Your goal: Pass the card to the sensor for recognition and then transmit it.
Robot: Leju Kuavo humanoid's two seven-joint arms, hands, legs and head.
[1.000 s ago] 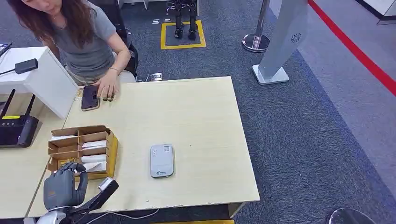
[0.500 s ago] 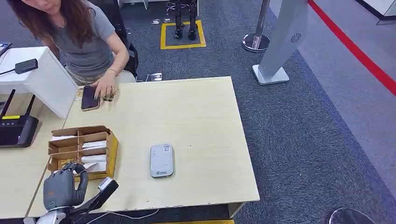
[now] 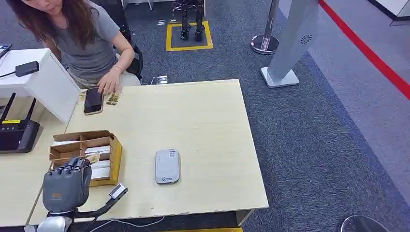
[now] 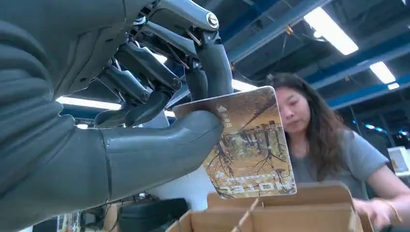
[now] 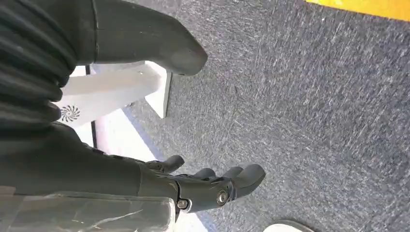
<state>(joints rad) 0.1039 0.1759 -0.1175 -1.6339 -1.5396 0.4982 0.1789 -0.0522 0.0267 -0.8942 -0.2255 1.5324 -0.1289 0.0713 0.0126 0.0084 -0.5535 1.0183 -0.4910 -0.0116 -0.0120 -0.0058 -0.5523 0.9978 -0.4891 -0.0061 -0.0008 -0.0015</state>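
My left hand (image 3: 65, 186) hovers over the near end of the cardboard card box (image 3: 114, 153) at the table's left. It pinches a yellowish printed card (image 3: 91, 158) between thumb and fingers. In the left wrist view the card (image 4: 249, 145) stands above the box's rim (image 4: 270, 210), held by the left hand (image 4: 159, 121). The grey-white card sensor (image 3: 167, 166) lies flat on the table, to the right of the box. My right hand (image 5: 193, 186) hangs beside the body above the carpet, fingers apart, holding nothing.
A person (image 3: 80, 41) sits at the table's far left, one hand by a phone (image 3: 93, 100) and a small card (image 3: 113, 98). A black router (image 3: 17, 135) and a white box (image 3: 41, 82) stand at the left. The table (image 3: 208, 125) is bare around the sensor.
My left hand has risen from the box with the card pinched in it. The person's hand slid back from the phone, uncovering a small card on the table.
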